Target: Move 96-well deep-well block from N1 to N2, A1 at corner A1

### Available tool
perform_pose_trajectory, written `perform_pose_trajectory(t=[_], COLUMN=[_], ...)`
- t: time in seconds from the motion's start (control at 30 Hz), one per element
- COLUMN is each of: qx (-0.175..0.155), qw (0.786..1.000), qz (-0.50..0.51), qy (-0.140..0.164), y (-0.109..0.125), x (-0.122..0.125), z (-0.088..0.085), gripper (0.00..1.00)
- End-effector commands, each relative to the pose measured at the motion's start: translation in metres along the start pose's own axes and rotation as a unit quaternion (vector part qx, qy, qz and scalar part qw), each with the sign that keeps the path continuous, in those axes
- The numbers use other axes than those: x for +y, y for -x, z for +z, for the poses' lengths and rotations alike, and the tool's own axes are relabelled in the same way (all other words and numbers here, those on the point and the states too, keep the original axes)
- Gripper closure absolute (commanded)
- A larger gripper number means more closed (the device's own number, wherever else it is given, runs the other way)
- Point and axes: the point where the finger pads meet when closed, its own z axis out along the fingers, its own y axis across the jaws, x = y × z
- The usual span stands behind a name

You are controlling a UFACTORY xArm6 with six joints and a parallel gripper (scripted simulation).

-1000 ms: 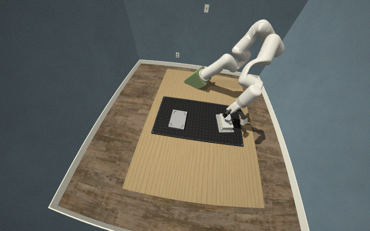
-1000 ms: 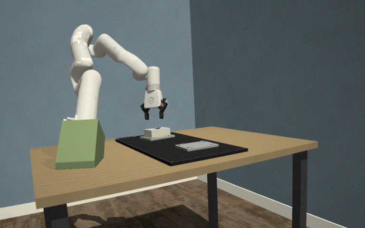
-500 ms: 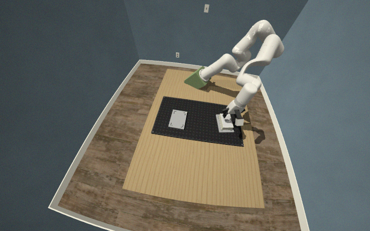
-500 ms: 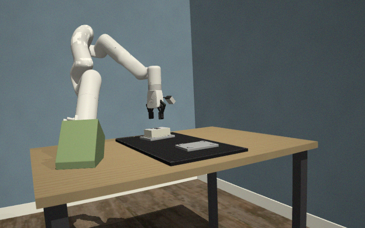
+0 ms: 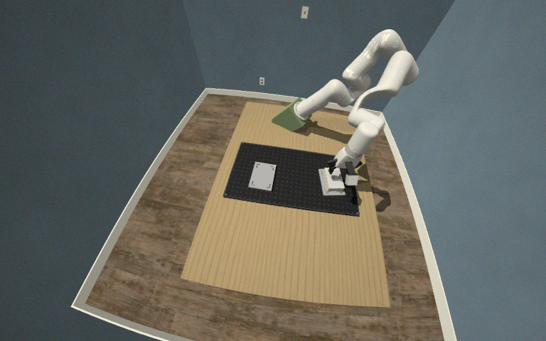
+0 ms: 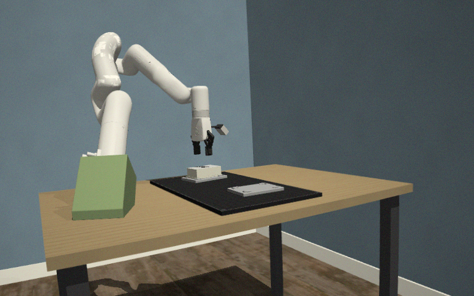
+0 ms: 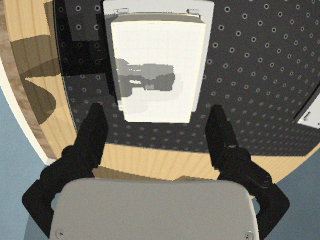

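The white deep-well block [image 5: 334,181] sits on nest N1 [image 6: 203,178], a grey plate on the black perforated baseplate [image 5: 291,177]. It also shows in the exterior view [image 6: 203,171] and in the wrist view [image 7: 159,68]. My gripper [image 6: 203,149] hangs above the block, clear of it, with its black fingers open and empty. In the wrist view the gripper [image 7: 159,135] has one finger at each side, nearer than the block. Nest N2 [image 5: 262,175] is an empty grey plate with dark corner marks, seen also in the exterior view [image 6: 255,189].
A green box [image 6: 103,187] holds the arm's base at the table's far end. The wrist camera housing [image 6: 221,129] sticks out beside the gripper. The baseplate lies on a wooden table [image 6: 223,209].
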Motion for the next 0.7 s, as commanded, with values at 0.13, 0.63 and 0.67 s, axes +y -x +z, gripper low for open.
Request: perform_pose_trajectory(t=[0.13, 0.63, 0.67], qx=[0.001, 0.001, 0.001], qw=[1.000, 1.000, 1.000], qz=[0.000, 0.000, 0.000], qy=[0.000, 0.000, 0.000], y=[-0.001, -0.001, -0.001], x=[0.000, 0.000, 0.000], z=[0.009, 0.031, 0.032], gripper=[0.00, 0.00, 0.00])
